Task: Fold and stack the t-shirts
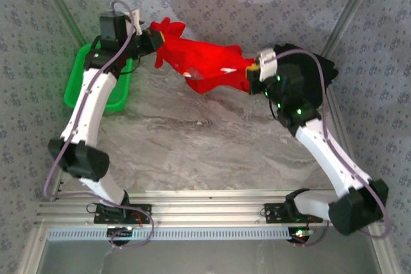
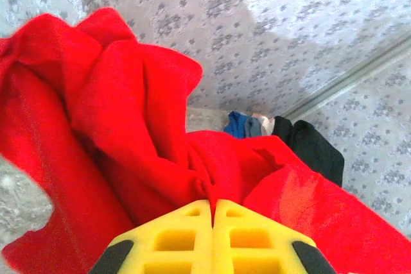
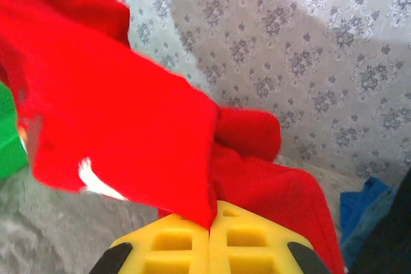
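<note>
The edge of the red t-shirt [image 2: 128, 126] that the left gripper [image 2: 212, 205] pinches is buried between its pressed-together yellow fingers [image 2: 173, 239], whose lower parts the frame cuts off. Beyond that gripper, red folds cover the near sides of the blue t-shirt [image 2: 239, 123] and the black t-shirt [image 2: 314, 149]. The right gripper [image 3: 210, 213] swallows its hold likewise; left of it the green basket [image 3: 8, 136] is clipped by the edge (a mere sliver), and the white print [image 3: 96, 183] just ahead shows too little to read. Right of it, the black t-shirt is a dark blur.
</note>
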